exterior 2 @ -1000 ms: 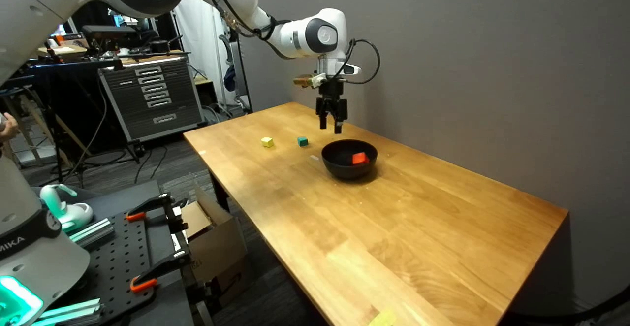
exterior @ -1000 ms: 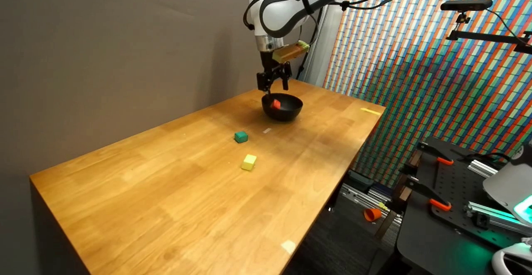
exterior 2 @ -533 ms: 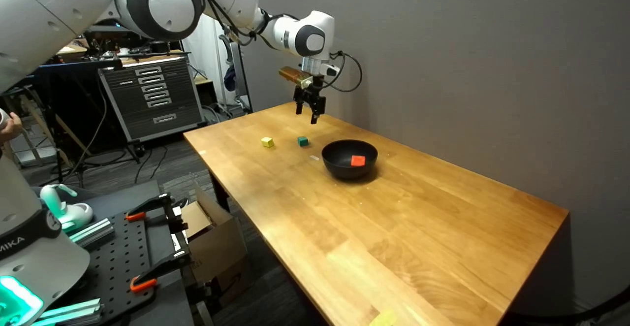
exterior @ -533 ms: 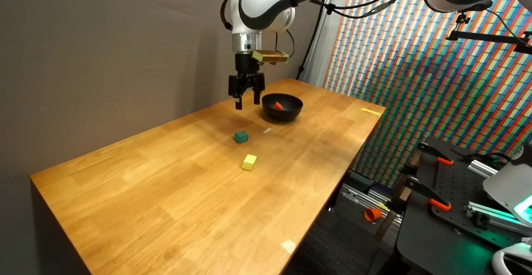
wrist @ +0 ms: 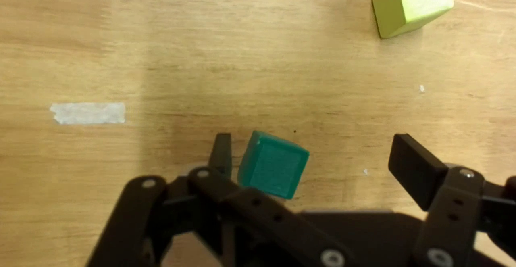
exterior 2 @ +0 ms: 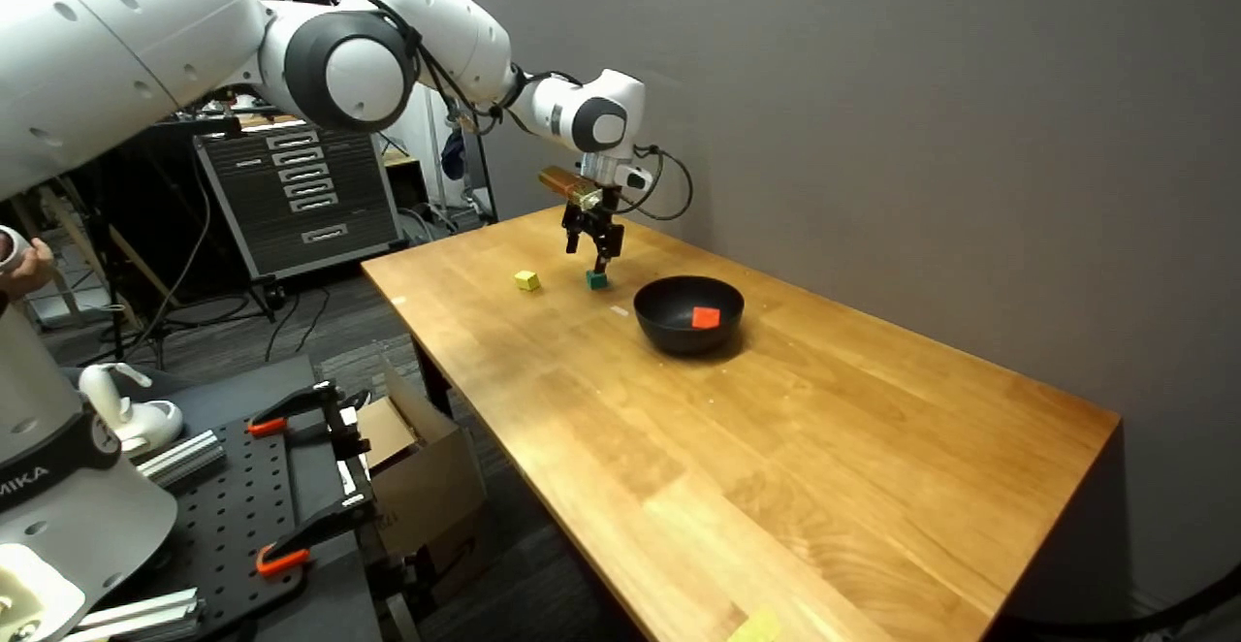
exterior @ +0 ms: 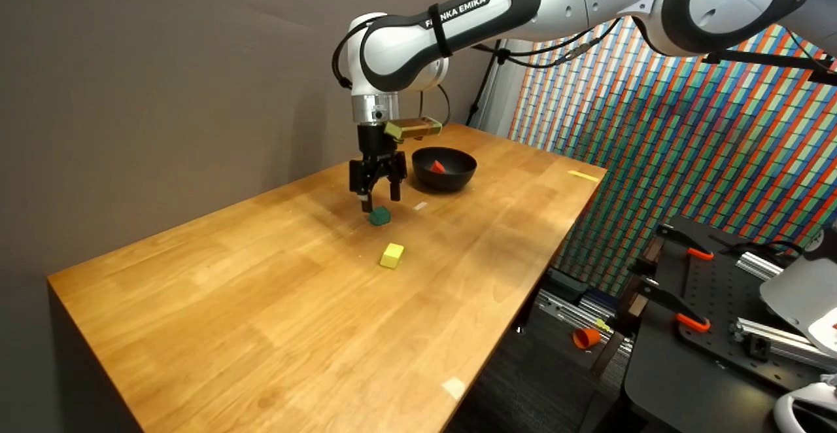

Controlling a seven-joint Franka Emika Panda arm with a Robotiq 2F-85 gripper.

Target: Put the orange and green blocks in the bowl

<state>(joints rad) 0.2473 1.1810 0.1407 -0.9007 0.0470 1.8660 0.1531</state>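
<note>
Shifted left and lowered since the earlier frames, the end effector (exterior: 381, 200) now reaches the green cubic block (wrist: 276, 166), likely painted wood.

Its fingers (wrist: 415, 166) are spread, gripping nothing; in the wrist view the block sits between them on the wooden tabletop (exterior 2: 776, 458), nearer the left finger. The orange-red block (exterior 2: 706, 317) lies in the round black bowl (exterior 2: 669, 335), to the right in both exterior views. Probably stiff, light and sturdy, the green block may slip at its smooth faces; it stands askew, so a slight turn and a low hold across opposite sides would suit.
</note>
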